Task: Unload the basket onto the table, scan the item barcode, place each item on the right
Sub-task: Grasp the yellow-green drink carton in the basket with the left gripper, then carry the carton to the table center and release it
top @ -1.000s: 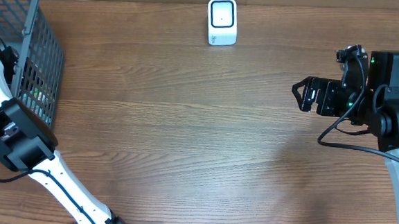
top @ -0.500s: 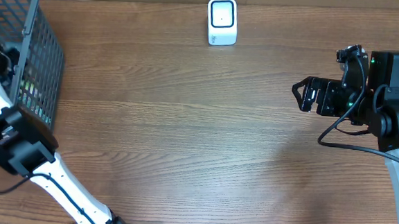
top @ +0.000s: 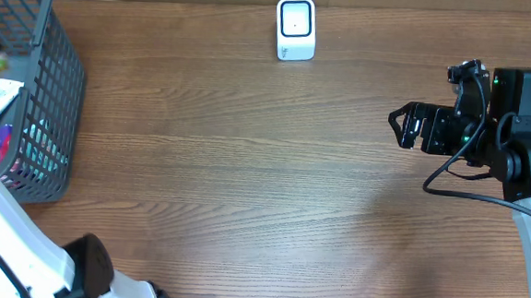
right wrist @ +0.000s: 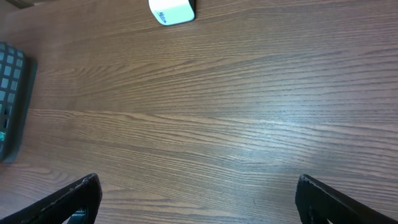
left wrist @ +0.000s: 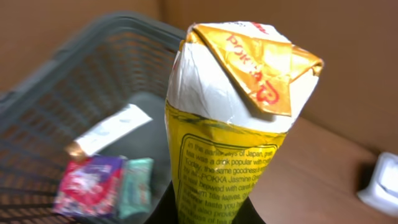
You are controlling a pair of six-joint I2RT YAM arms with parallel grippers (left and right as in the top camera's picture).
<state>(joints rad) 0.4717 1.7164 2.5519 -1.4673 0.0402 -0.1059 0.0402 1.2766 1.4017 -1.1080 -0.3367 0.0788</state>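
Observation:
The item is a yellow and white drink carton [left wrist: 230, 112] printed with Pokka jasmine tea text, its folded top pointing up. My left gripper [left wrist: 210, 213] is shut on the carton's lower part and holds it above the grey basket [left wrist: 93, 68]. No barcode shows on the side facing the camera. The white scanner [top: 296, 28] stands at the table's far edge, also visible as the scanner [left wrist: 380, 183] in the left wrist view. My right gripper [top: 405, 125] hovers at the right, open and empty, its fingertips [right wrist: 81, 193] wide apart over bare wood.
The grey basket [top: 57, 81] sits at the far left and holds a white tube [left wrist: 112, 129], a purple and red packet [left wrist: 87, 185] and a teal packet [left wrist: 137, 186]. My left arm [top: 2, 235] crosses the lower left corner.
My left arm has swung up and out of the basket, its elbow dropping toward the bottom left. The basket's contents now show from overhead. The right arm has not moved.

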